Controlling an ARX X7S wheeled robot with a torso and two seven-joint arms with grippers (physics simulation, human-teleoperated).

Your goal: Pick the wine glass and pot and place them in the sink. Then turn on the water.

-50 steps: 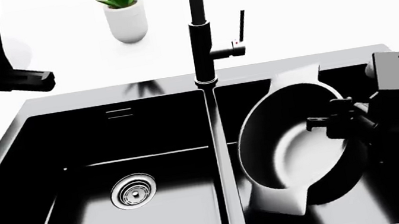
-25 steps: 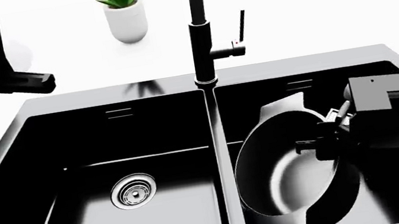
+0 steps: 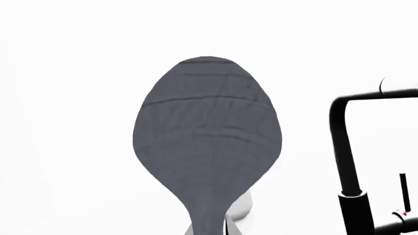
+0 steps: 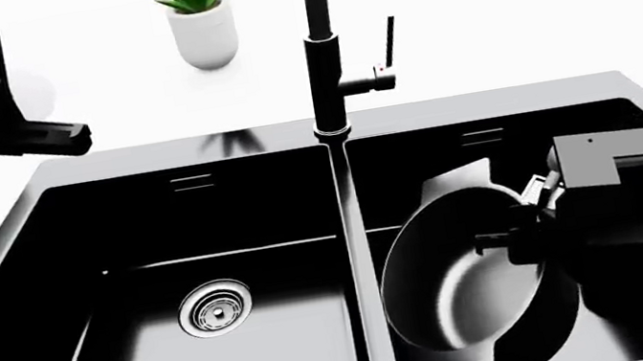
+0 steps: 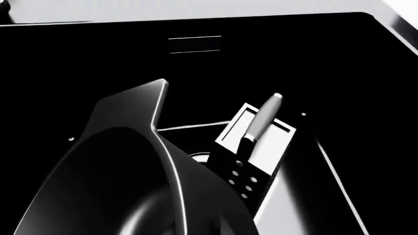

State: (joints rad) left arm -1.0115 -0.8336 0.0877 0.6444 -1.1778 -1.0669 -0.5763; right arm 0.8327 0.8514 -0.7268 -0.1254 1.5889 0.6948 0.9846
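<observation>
No readable writing; white table; right tool clamped on tilted pot inside black sink; left tool's state unclear.

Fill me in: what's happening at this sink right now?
The right gripper holds the black pot by its rim, tilted on its side, down in the right basin of the sink. The left basin holds nothing but its drain. The left arm is off over the counter at the far left. The faucet shows no water running. No wine glass is visible in the head view.
</observation>
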